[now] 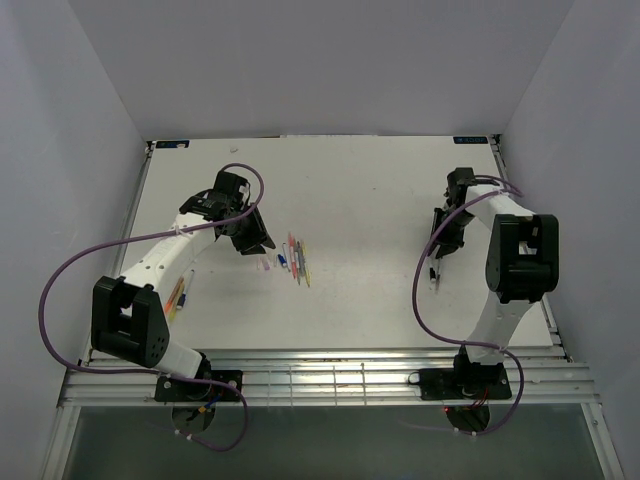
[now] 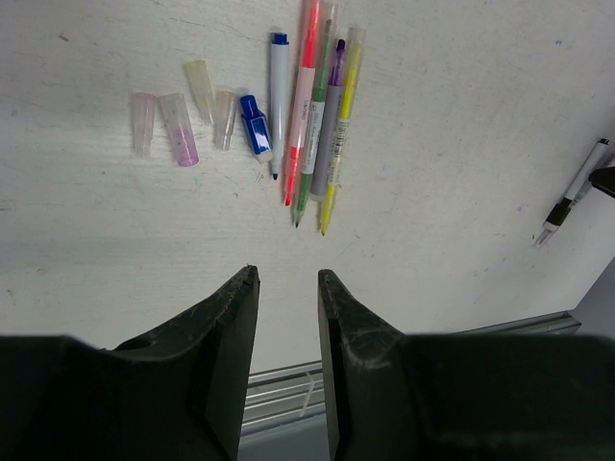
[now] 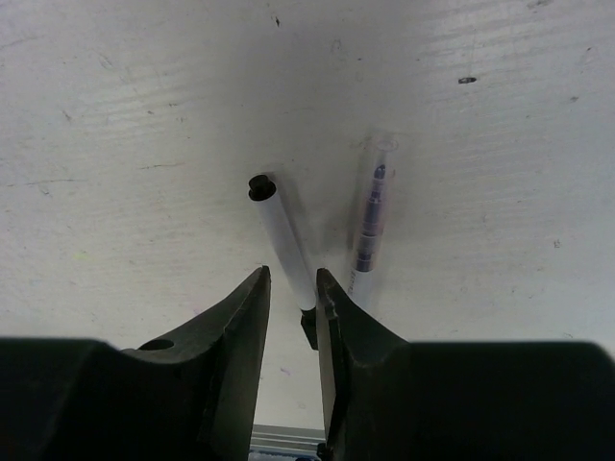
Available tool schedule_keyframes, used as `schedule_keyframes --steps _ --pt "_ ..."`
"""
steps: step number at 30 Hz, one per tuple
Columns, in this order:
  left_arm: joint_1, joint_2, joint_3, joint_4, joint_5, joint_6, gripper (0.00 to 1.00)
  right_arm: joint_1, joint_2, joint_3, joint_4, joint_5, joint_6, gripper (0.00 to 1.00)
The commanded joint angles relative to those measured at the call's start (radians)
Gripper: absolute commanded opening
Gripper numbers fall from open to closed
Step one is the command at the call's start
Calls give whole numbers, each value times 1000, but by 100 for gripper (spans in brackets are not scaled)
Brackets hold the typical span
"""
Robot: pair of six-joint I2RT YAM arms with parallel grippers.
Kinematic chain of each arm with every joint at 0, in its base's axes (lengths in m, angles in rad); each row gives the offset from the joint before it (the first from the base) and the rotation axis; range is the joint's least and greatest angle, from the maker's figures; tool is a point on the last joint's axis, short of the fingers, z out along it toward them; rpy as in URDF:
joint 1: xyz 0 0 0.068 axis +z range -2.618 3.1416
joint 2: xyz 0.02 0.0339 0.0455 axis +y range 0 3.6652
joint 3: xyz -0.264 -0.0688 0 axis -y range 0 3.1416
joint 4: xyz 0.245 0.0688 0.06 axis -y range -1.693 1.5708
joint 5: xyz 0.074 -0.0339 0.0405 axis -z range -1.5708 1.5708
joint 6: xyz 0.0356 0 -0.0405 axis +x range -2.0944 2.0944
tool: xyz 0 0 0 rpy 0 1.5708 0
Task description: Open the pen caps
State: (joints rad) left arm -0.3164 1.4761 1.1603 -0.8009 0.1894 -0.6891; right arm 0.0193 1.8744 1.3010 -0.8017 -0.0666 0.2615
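Several loose pen caps lie in a row on the white table: pink [image 2: 142,120], purple-tinted [image 2: 180,130], pale yellow [image 2: 200,88], clear [image 2: 225,117] and blue [image 2: 255,125]. Right of them, uncapped pens [image 2: 317,115] lie side by side: blue-white, red, green, grey, yellow. My left gripper [image 2: 288,274] hovers open before them, holding nothing. Far right, my right gripper [image 3: 292,274] straddles a white pen [image 3: 283,245] with a black grip. That pen rests against the right finger, with a gap to the left finger. A clear-capped pen [image 3: 370,216] lies beside it.
The group of pens [image 1: 295,258] lies mid-table, just right of the left gripper [image 1: 262,245]. The right gripper [image 1: 437,262] works near the table's right side. A metal rail [image 1: 330,375] runs along the near edge. White walls enclose the table.
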Motion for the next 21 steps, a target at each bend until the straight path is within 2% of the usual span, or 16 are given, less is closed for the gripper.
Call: schedule_keyframes --steps 1,9,18,21 --pt "-1 -45 -2 16 19 -10 42 4 15 -11 35 5 -8 32" --pt "0 -37 -2 28 25 -16 42 48 42 -29 48 25 -4 28" --pt "0 -33 1 29 27 -15 42 83 65 -39 58 36 5 20" --pt "0 -33 9 29 30 -15 42 105 63 -29 62 19 13 15"
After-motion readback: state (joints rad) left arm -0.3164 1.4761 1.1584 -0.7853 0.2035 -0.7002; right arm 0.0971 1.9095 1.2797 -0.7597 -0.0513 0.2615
